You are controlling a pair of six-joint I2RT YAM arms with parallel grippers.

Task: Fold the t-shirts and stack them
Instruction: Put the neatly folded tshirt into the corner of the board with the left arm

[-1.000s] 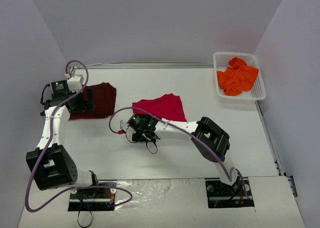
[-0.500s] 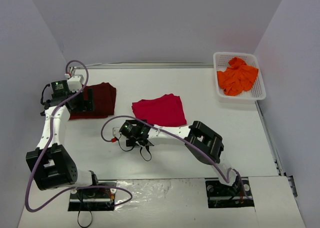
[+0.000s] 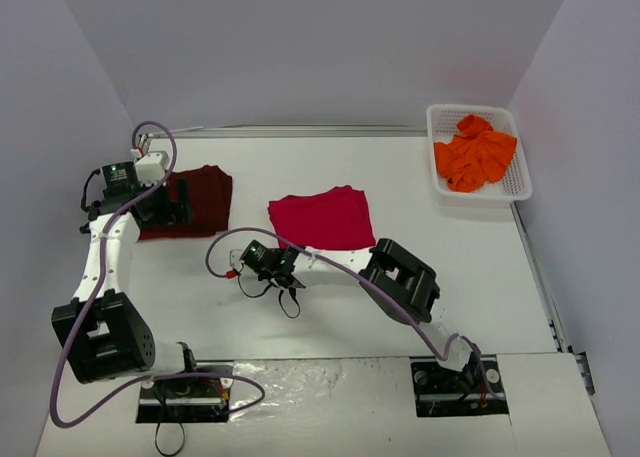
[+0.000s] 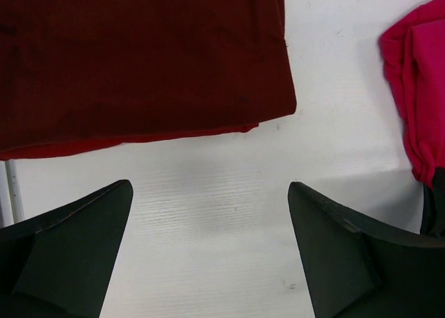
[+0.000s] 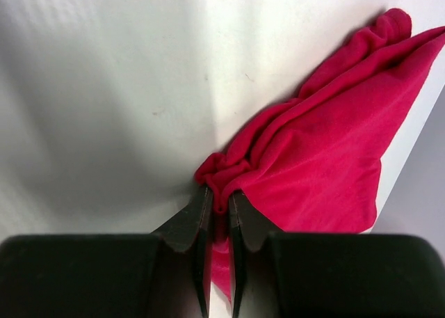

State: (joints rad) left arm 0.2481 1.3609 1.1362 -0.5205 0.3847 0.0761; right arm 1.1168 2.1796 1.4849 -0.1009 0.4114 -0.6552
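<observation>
Three t-shirts are seen from above on a white table (image 3: 480, 267), with two black-and-white robot arms reaching in from the near edge. A maroon shirt (image 3: 205, 197), folded into a flat rectangle, lies at the far left. A red shirt (image 3: 322, 219), folded into a rough rectangle with a slightly uneven far edge, lies near the middle of the table, well apart from the maroon one. An orange shirt (image 3: 475, 152) is crumpled in a heap inside a white lattice basket (image 3: 520, 185) at the far right corner. The left gripper (image 3: 168, 205) hovers over the left part of the maroon shirt. The right gripper (image 3: 287, 261) is at the red shirt's near left corner, where its jaws are too small to make out.

From the left wrist, the left gripper (image 4: 208, 189) points down with its two dark fingers (image 4: 69, 255) spread wide. They hold nothing, and bare table shows between them. The maroon shirt (image 4: 139, 53) fills the upper part of the view, smooth and flat, with a straight edge and a squared corner. A thin strip of brighter red shows along its lower left edge. The red shirt (image 4: 417, 88) shows as a strip at the right edge of the view.

From the right wrist, the right gripper (image 5: 217, 196) has its jaws drawn almost together, pinching a bunched fold of the red shirt (image 5: 327, 158). The cloth gathers into tight wrinkles at the pinch and fans out toward the upper right in several soft layers. White table lies to the left.
</observation>
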